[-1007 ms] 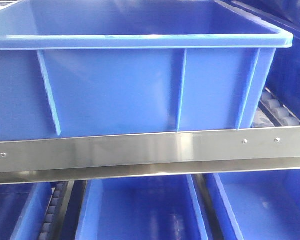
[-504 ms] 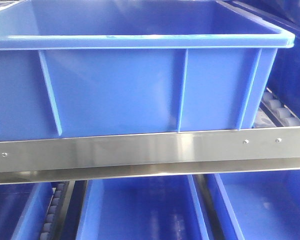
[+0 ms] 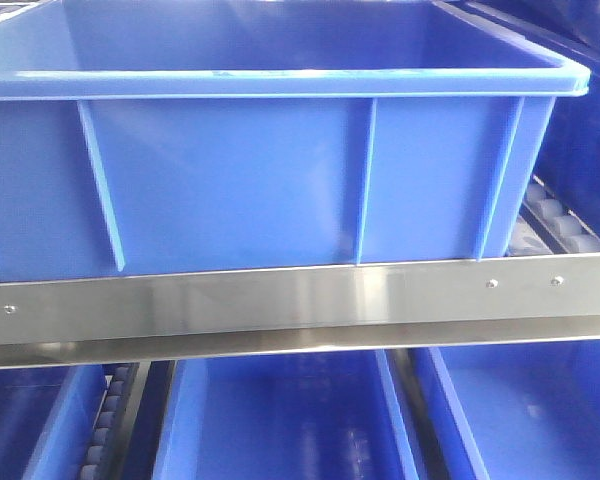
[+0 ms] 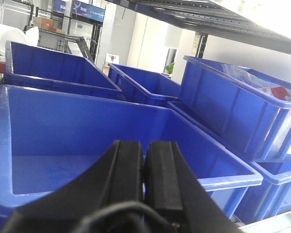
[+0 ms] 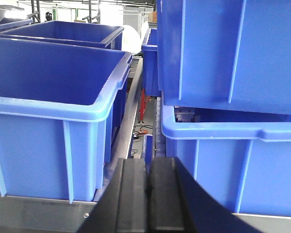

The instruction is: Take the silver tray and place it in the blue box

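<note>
Silver tray nowhere in view. Likely light, stiff, slippery; best pinched at the raised rim. Blue box just ahead of left pincer, clenched empty. Right pincer likewise clenched, holding nothing.

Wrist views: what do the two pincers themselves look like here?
Both look alike: the left pincer and the right pincer each have two thick matte-black fingers with flat inner faces, widening toward a black body. A thin dark cable loops across the left one's base. No markings are visible on either.
</note>
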Action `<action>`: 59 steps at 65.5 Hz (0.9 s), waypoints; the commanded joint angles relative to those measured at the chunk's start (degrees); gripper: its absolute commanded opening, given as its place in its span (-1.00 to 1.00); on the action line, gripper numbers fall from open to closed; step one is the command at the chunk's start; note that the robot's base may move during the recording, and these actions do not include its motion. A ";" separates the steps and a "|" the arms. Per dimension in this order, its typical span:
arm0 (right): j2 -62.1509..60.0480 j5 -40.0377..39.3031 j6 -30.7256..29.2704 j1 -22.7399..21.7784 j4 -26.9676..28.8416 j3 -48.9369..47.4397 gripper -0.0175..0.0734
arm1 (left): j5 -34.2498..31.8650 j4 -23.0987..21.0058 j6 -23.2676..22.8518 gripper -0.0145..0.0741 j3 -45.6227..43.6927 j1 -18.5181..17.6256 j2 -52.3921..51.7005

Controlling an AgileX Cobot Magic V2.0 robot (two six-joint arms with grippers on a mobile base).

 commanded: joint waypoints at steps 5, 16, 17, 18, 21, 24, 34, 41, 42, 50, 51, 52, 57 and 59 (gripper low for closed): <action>-1.23 -5.55 -0.51 -0.33 -0.51 -1.04 -0.50 | -3.55 -0.41 0.02 -0.69 -1.43 0.91 0.13; -1.23 -5.55 -0.51 -0.33 -0.51 -1.04 -0.50 | 3.18 -5.36 14.35 -0.69 -0.40 7.44 0.13; -1.23 -5.55 -0.51 -0.33 -0.51 -1.04 -0.50 | 4.04 -5.76 14.67 -0.69 -0.25 8.62 0.13; -1.23 -5.55 -0.51 -0.33 -0.51 -1.04 -0.50 | 4.37 -5.77 14.67 -0.69 0.00 9.42 0.13; -1.23 -5.55 -0.51 -0.33 -0.51 -1.04 -0.50 | 4.54 -5.77 14.67 -0.69 0.86 12.39 -0.01; -1.23 -5.55 -0.51 -0.33 -0.51 -1.04 -0.50 | 4.40 -5.77 14.67 -0.69 2.11 15.84 -0.45; -1.23 -5.55 -0.51 -0.33 -0.51 -1.04 -0.50 | 4.29 -5.77 14.67 -0.69 6.67 24.18 -4.86; -1.23 -5.55 -0.51 -0.33 -0.51 -1.04 -0.50 | 4.67 -5.77 14.67 -0.69 9.73 27.24 -9.58; -1.23 -5.55 -0.51 -0.33 -0.51 -1.04 -0.50 | 4.76 -5.77 14.67 -0.69 10.11 27.52 -10.17; -1.17 -5.55 -0.51 -0.33 -0.51 -1.04 -0.50 | 2.30 -5.77 14.67 -0.69 14.09 28.89 -10.26; -1.17 -5.55 -0.51 -0.33 -0.51 -1.04 -0.50 | 2.00 -5.59 14.67 -0.69 14.86 28.89 -10.37; -1.17 -5.55 -0.51 -0.33 -0.51 -1.04 -0.50 | 1.64 -5.63 14.67 -0.69 15.40 28.89 -10.50; -1.17 -5.55 -0.51 -0.33 -0.51 -1.04 -0.50 | -2.52 -5.63 14.67 -0.69 18.67 28.89 -10.48; -1.17 -5.55 -0.51 -0.33 -0.51 -1.04 -0.50 | -2.93 -5.63 14.67 -0.69 19.26 28.89 -10.48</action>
